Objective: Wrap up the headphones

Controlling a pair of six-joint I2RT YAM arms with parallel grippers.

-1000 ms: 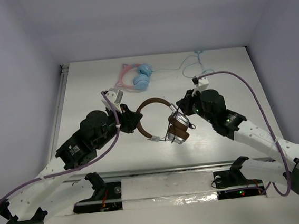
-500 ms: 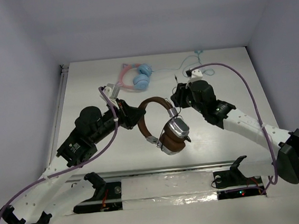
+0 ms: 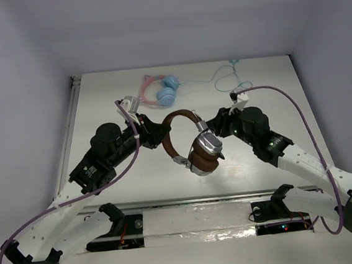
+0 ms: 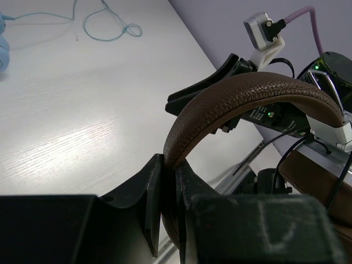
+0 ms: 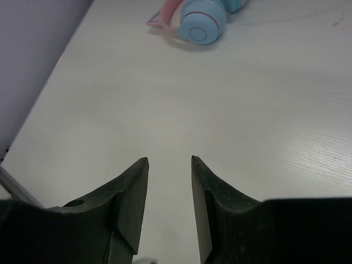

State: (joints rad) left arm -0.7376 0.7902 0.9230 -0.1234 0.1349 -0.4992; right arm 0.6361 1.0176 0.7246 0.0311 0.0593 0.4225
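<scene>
The headphones (image 3: 197, 148) have a brown headband (image 3: 176, 117), silver cups and brown pads, with thin black cable by the cups. My left gripper (image 3: 159, 133) is shut on the left end of the headband and holds it up; in the left wrist view the band (image 4: 247, 96) arches out from between my fingers (image 4: 157, 181). My right gripper (image 3: 215, 119) is open and empty, just right of the headband near the upper cup. In the right wrist view its fingers (image 5: 135, 181) frame bare table; the brown headphones are out of that view.
Pink cat-ear headphones with blue cups (image 3: 163, 91) lie at the back of the table, also in the right wrist view (image 5: 201, 22). Their pale blue cable (image 3: 226, 72) loops toward the back right, seen in the left wrist view (image 4: 107, 27). A metal rail (image 3: 189, 200) runs along the near edge.
The right gripper has opened and is now empty. The headphones hang from the left gripper, their cups shifted slightly left.
</scene>
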